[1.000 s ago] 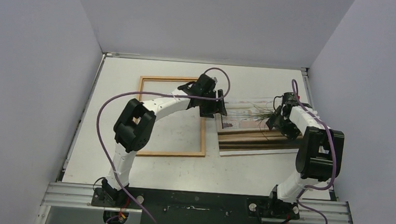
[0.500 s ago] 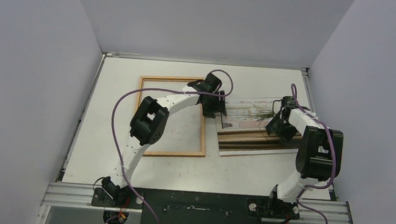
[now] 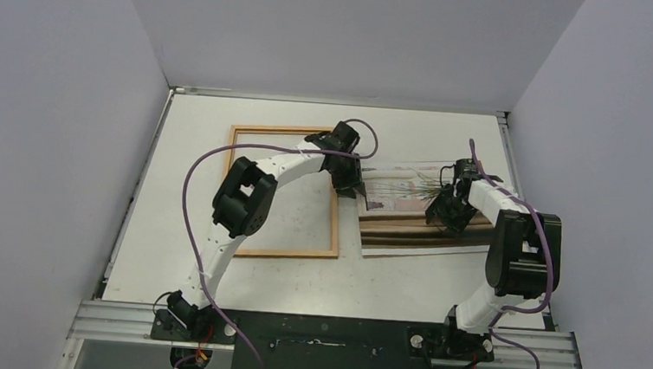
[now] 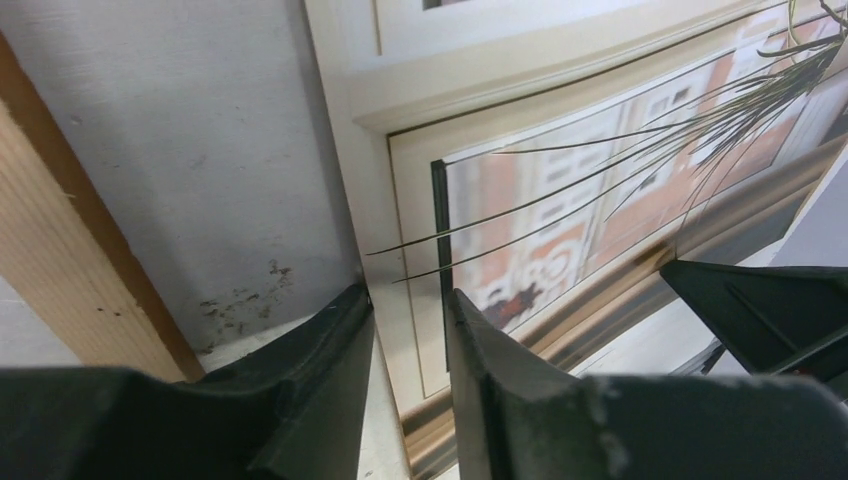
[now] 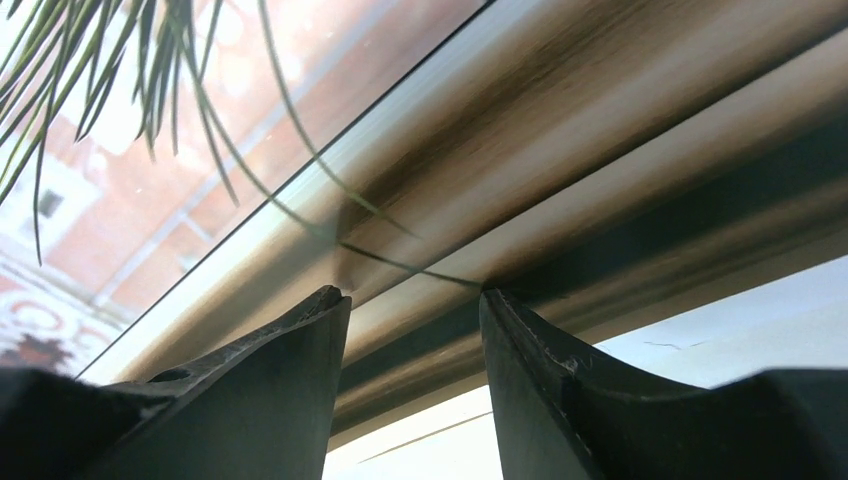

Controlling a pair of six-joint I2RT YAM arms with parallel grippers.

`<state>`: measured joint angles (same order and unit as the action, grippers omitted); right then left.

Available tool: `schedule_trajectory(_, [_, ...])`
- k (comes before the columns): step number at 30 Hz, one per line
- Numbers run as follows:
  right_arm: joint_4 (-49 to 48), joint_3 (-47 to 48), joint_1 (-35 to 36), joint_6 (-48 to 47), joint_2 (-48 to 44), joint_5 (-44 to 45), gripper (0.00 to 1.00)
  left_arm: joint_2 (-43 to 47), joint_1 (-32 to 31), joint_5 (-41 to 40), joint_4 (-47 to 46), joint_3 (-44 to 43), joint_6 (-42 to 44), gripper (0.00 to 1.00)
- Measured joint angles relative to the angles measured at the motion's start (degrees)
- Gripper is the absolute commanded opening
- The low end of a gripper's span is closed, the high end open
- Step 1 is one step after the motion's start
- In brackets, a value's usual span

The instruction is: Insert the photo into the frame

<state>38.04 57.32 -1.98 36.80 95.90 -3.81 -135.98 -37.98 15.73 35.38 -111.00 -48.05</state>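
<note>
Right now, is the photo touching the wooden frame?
Apart. The left wrist view shows a strip of bare table between the wooden frame and the left edge of the photo; the top view shows the same gap.

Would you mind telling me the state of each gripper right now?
Left gripper: open narrowly at the edge of the photo, holding nothing.
Right gripper: open above the photo.

- Frame (image 4: 60,260): orange-brown wood, matt, with fine straight grain.
- Photo (image 4: 560,200): smooth paper print with a soft gloss.
- Table (image 4: 200,150): white, matt, finely textured, with dark scuffs.
- Fingers (image 5: 250,400): black plastic, matt, faintly grainy.
- Arm shells (image 3: 281,166): smooth white and black plastic.
- Rail (image 3: 123,318): bare silvery metal.
</note>
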Motion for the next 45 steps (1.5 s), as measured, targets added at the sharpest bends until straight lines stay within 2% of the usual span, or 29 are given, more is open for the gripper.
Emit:
schedule_trajectory(8, [0.00, -0.11, 0.94, 0.42, -0.02, -3.08, 0.49, 0.07, 0.76, 1.88, -0.87, 1.03, -1.33, 0.27])
schedule_trajectory(20, [-0.07, -0.26, 0.96, 0.39, 0.00, -3.28, 0.48, 3.61, 2.84, 8.15, -12.46, 10.54, -10.19, 0.27])
schedule_trajectory(22, [-0.15, -0.35, 0.96, 0.39, 0.00, -3.28, 0.48, 4.42, 2.93, 9.09, -14.03, 11.85, -11.56, 0.25])
schedule_trajectory(24, [-0.17, -0.35, 0.96, 0.42, 0.00, -3.26, 0.47, 5.35, 2.86, 9.94, -15.52, 12.61, -12.55, 0.18])
schedule_trajectory(29, [-0.24, -0.42, 0.96, 0.42, 0.00, -3.23, 0.47, 6.99, 2.64, 11.82, -18.69, 12.87, -13.49, 0.17])
schedule_trajectory(31, [-0.26, -0.44, 0.96, 0.42, 0.00, -3.21, 0.47, 7.06, 2.49, 12.28, -19.41, 12.87, -13.77, 0.17])
schedule_trajectory(37, [-0.61, -0.46, 2.10, 0.44, 0.09, -3.04, 0.46, 7.06, 2.43, 13.42, -20.98, 13.70, -14.64, 0.31])
schedule_trajectory(45, [-1.25, -0.52, 3.13, 1.29, 0.11, -3.04, 0.46, 6.97, 2.43, 14.53, -21.94, 14.03, -14.14, 0.30])
